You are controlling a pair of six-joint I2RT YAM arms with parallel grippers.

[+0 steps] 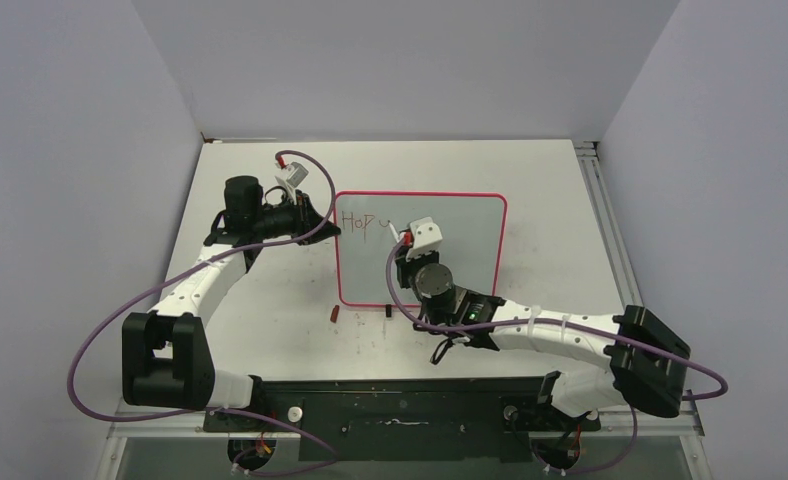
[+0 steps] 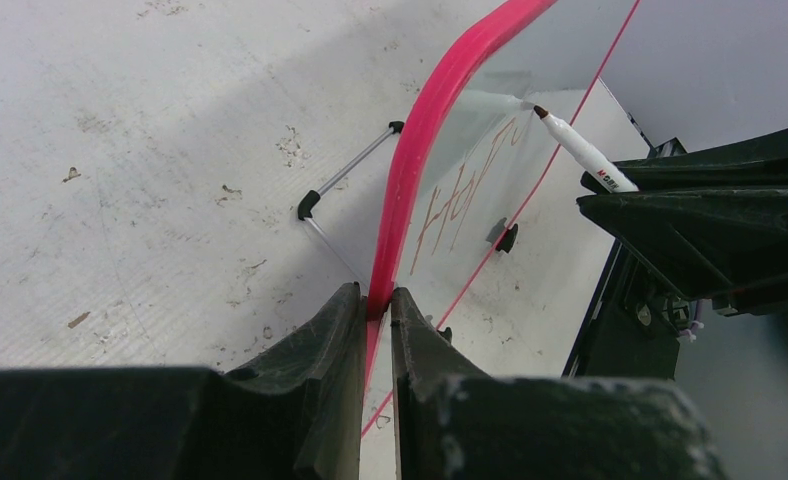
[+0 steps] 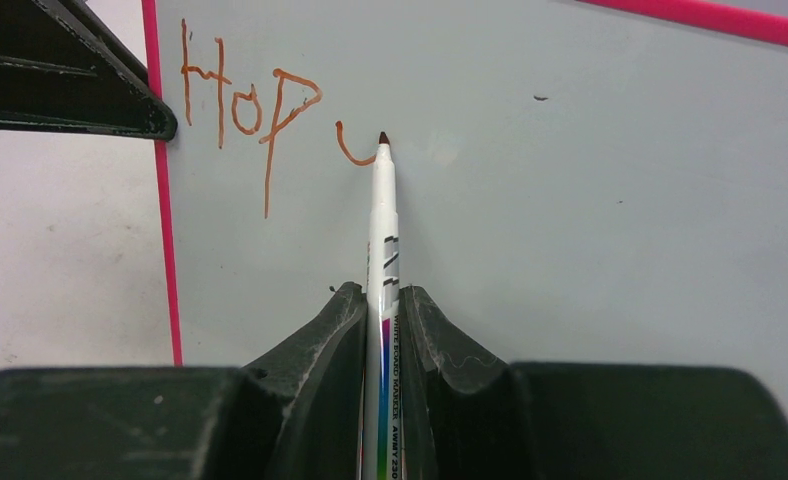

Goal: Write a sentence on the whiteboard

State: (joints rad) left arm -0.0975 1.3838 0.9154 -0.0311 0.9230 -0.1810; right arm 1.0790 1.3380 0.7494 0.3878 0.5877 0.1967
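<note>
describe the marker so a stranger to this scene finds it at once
Start at the whiteboard with the pink-red frame. The right gripper reaches over it from the near side, clamping the marker: a slim white pen, brown tip at the stroke after "Hop". Its white barrel stands out between the black fingers.

Left tool (image 2: 378, 297) clamped tight; right tool (image 3: 381, 295) likewise (both arms extended forward).

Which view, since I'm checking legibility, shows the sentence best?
Right wrist: the sentence sits head-on and large, reading "Hop" plus a stroke at the marker tip. Left wrist sees it steeply slanted; top external, tiny.
</note>
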